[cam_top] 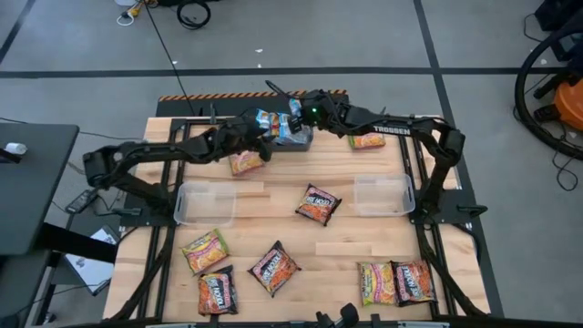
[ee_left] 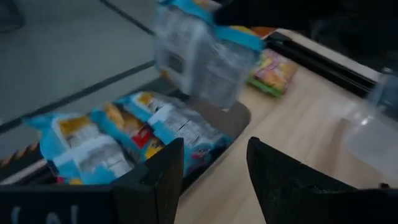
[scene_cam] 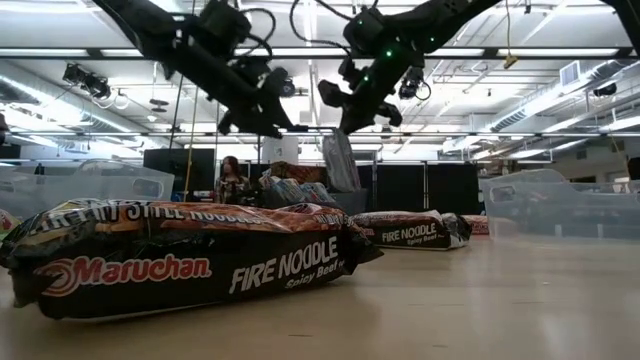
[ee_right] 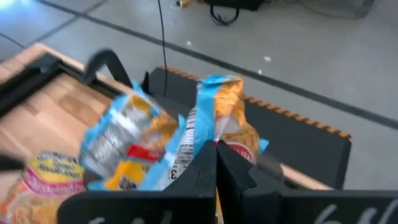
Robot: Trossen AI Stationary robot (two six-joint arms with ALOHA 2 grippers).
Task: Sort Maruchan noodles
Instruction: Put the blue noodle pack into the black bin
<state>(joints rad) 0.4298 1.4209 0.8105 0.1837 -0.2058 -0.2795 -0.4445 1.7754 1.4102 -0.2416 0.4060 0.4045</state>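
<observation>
Looking down, high view: both arms meet over dark grey bin (cam_top: 296, 137) at table's far edge; packets scattered on wooden table (cam_top: 273, 205), two clear tubs (cam_top: 205, 202) mid-table.
Low view: Fire Noodle packet (scene_cam: 180, 265) flat, soft, light; workshop behind.
Left wrist: left gripper (ee_left: 214, 165) spread, empty, above blue packets (ee_left: 149, 134).
Right wrist: right gripper (ee_right: 216, 163) clenched on blue packet (ee_right: 221, 121), pinching crinkly edge; likely slippery.
</observation>
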